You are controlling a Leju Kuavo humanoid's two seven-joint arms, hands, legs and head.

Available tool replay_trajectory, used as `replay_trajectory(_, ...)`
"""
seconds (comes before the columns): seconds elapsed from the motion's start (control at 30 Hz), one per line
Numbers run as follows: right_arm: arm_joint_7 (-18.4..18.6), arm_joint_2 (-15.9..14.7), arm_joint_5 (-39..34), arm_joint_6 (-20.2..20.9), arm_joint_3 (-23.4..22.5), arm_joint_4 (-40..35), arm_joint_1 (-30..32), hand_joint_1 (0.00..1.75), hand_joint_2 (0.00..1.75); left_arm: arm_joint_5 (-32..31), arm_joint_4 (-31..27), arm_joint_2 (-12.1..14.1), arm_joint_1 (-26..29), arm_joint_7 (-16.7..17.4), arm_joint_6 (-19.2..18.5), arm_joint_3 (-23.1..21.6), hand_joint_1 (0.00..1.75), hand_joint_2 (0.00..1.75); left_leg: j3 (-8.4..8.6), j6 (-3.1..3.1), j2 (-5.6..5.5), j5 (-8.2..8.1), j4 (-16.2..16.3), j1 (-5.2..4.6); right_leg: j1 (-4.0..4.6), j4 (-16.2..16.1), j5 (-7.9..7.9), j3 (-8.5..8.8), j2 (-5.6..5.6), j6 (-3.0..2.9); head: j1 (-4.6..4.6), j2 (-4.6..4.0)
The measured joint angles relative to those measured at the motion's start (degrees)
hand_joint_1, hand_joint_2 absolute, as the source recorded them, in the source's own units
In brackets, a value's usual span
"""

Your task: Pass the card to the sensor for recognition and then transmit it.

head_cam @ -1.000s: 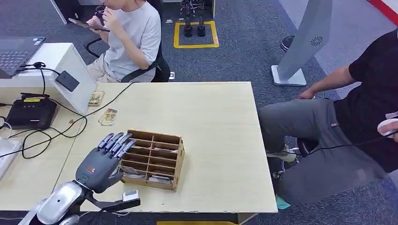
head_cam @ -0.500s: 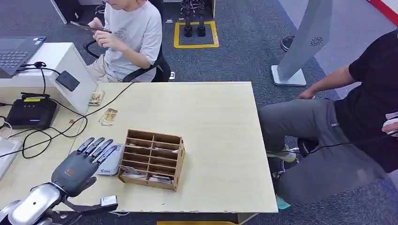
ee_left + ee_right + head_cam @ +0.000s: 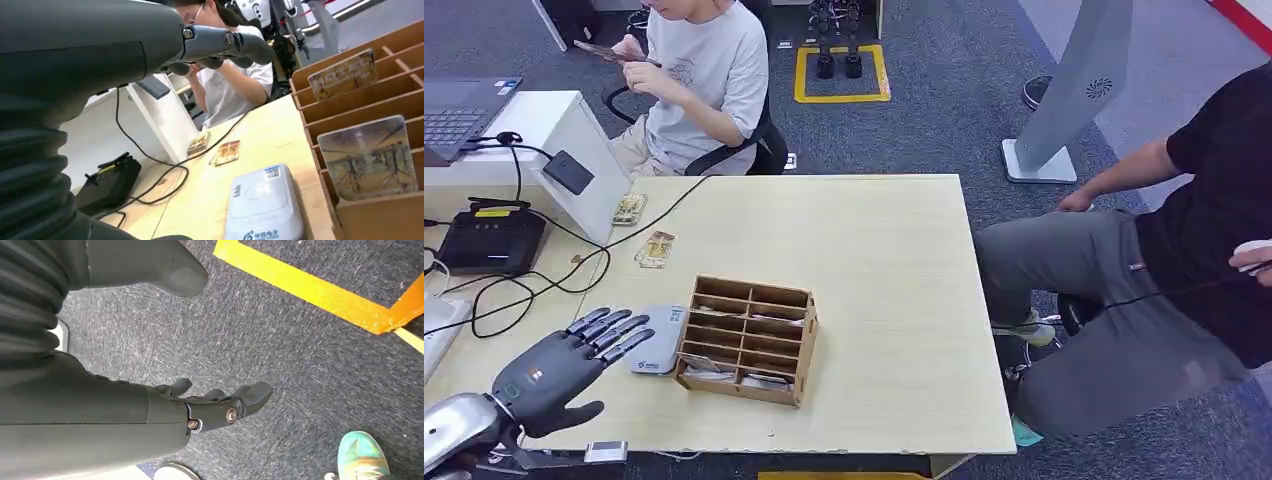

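Pulled back off the wooden organizer (image 3: 746, 340), left hand (image 3: 554, 368) hovers spread, empty; one sensor (image 3: 656, 352) uncovered.

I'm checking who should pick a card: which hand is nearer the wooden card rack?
The left hand. It hovers open over the table just beside the wooden card rack, by the white sensor. The right hand hangs over the carpet, away from the table.

A white card sensor (image 3: 264, 206) lies on the table just beyond the left hand's fingertips (image 3: 250, 46). Its top bears a contactless wave symbol, a small blue label, and blue Chinese characters reading 华视电子.
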Motion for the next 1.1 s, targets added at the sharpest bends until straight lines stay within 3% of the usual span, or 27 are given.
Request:
replay_trajectory(0.17,-0.15,0.0,0.13,0.0,0.0,0.0,-0.03,0.0,1.75,5.53,-0.92,0.79,0.34,-1.9,-2.67,0.37,0.0,1.75,0.0,0.0,0.0,0.0,0.0,-0.01,0.0,-0.01,0.0,0.01,0.0,0.0,0.02,0.0)
replay_trajectory(0.3,-0.15,0.0,0.15,0.0,0.0,0.0,-0.08,0.0,1.75,3.64,-0.9,0.0,-0.34,-1.53,-2.58,-0.15,0.0,1.75,0.0,0.0,0.0,0.0,0.01,-0.02,-0.01,-0.02,0.0,0.01,-0.02,0.0,0.0,0.0)
replay_trajectory(0.63,0.0,0.0,0.22,0.11,0.0,0.0,-0.32,0.0,1.75,-2.1,2.29,-6.23,-2.92,1.49,-0.02,-5.72,0.0,1.75,0.0,0.0,0.01,-0.01,0.01,-0.02,-0.03,-0.03,0.0,-0.01,0.0,0.0,0.0,0.0)
replay_trajectory(0.83,0.04,0.0,0.83,0.13,0.0,0.0,-0.28,0.0,1.75,-2.65,3.63,-8.29,-4.01,1.9,0.39,-7.3,0.0,1.75,0.0,0.0,0.0,-0.01,0.01,-0.02,-0.02,-0.03,0.0,-0.02,-0.01,0.01,0.0,0.0)
replay_trajectory(1.1,0.04,0.02,0.98,0.11,0.0,0.0,-0.32,0.0,1.75,-6.71,7.83,-13.62,-5.45,4.22,3.78,-10.91,0.0,1.75,0.01,0.0,0.0,-0.01,0.01,-0.03,-0.03,-0.03,0.0,-0.01,0.0,0.01,0.0,0.0)
